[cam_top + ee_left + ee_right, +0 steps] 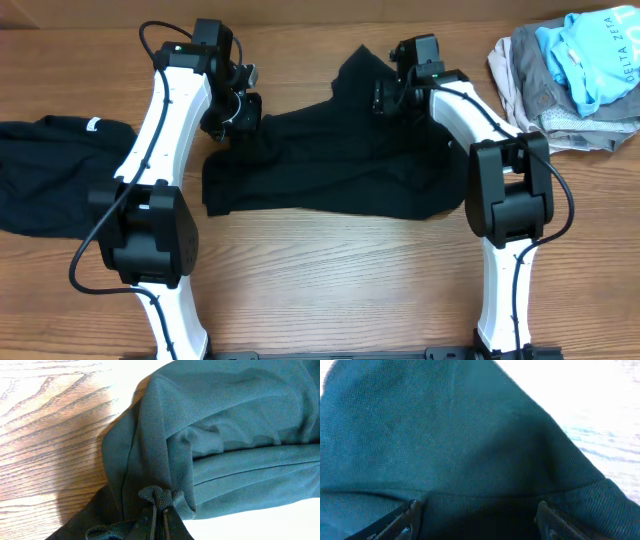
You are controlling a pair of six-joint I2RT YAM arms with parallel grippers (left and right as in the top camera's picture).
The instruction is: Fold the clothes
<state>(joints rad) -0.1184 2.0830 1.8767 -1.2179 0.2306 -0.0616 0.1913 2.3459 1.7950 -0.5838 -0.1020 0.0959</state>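
Note:
A black T-shirt [330, 160] lies crumpled across the middle of the table. My left gripper [232, 112] is at its far left corner, shut on a pinch of the fabric [161, 497]. My right gripper [385, 95] is over its raised far right part, open, with the fabric [470, 450] lying between the spread fingers [476, 515]. A second black T-shirt [55, 175] with a white neck tag lies bunched at the left edge.
A pile of pale-blue, grey and beige garments [570, 80] sits at the far right corner. Bare wooden table [340, 280] runs along the front between the two arm bases.

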